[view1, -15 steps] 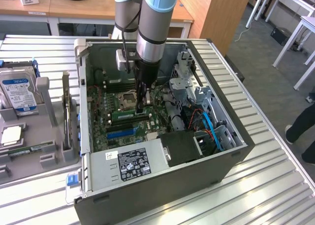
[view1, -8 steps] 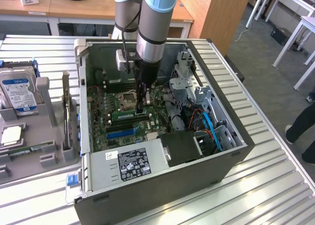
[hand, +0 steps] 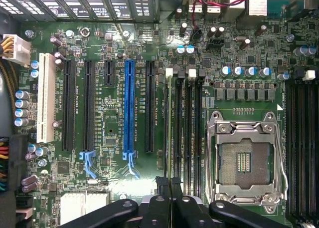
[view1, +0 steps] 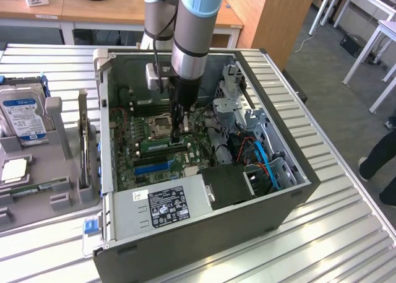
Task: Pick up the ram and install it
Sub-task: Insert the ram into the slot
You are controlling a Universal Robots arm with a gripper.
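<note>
The ram (view1: 162, 146) is a long green stick standing on edge in a slot of the motherboard (view1: 133, 143), inside the open computer case (view1: 204, 233). My gripper (view1: 179, 138) reaches straight down into the case. Its dark fingers are shut together on the stick's top edge, towards the end on the exterior view's right. In the wrist view the black fingers (hand: 160, 184) meet over the memory slots. The ram (hand: 170, 123) runs away from them as a thin line between the white latches (hand: 169, 72).
The empty CPU socket (hand: 246, 158) lies right beside the slots. A drive cage and blue cables (view1: 263, 156) crowd the case's right. The power supply (view1: 164, 208) fills the front. A grey holder (view1: 37, 171) on the exterior view's left carries a hard drive (view1: 21, 116). A person's legs (view1: 377, 156) stand at far right.
</note>
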